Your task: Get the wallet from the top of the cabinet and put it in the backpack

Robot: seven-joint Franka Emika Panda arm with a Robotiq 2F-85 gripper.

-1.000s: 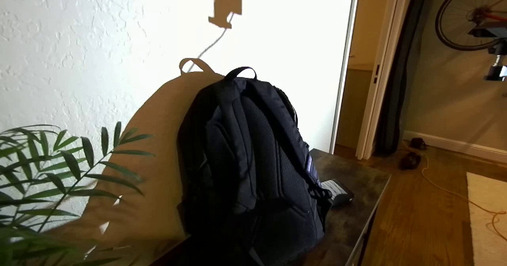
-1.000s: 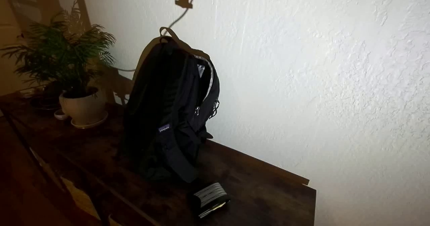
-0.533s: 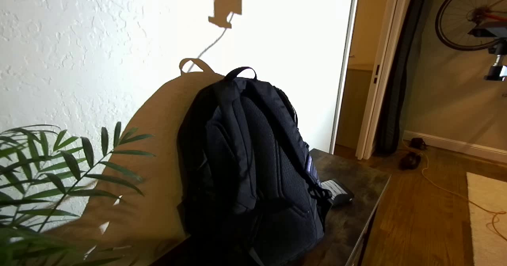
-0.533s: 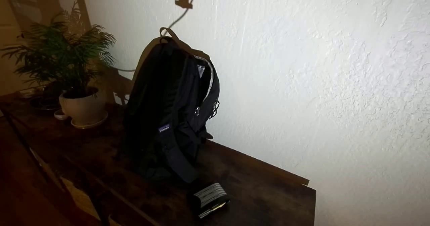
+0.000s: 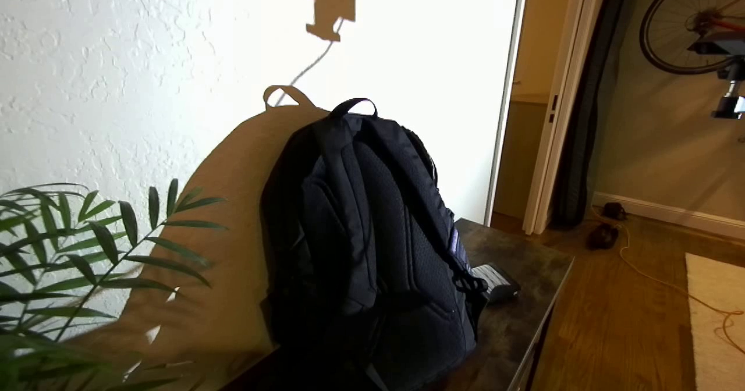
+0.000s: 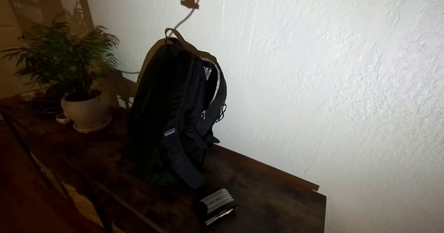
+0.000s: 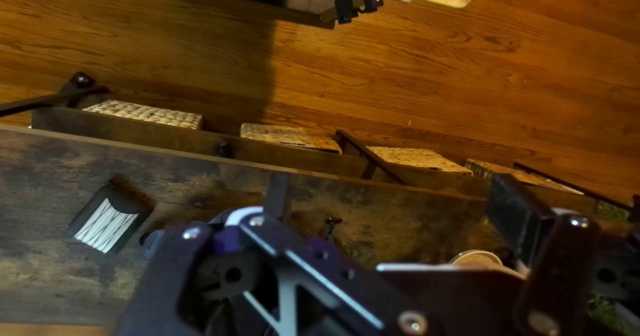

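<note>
Wallet [image 5: 498,283] beside backpack [image 5: 372,245] on cabinet [image 5: 532,263]

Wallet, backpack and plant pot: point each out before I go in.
Wallet [image 7: 107,223], wrist view: on its pale lined patch.
Backpack [image 5: 385,238], in an exterior view: on its padded back panel.
Plant pot [image 6: 85,110], in an exterior view: on its outer wall.

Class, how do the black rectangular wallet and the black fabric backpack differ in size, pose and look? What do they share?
Size: the wallet is far smaller than the backpack. Pose: the wallet lies flat, while the backpack stands upright. Look: the wallet's top shows pale silvery lines; the backpack bears a small purple label. Both rest on the dark brown wooden cabinet.
</note>
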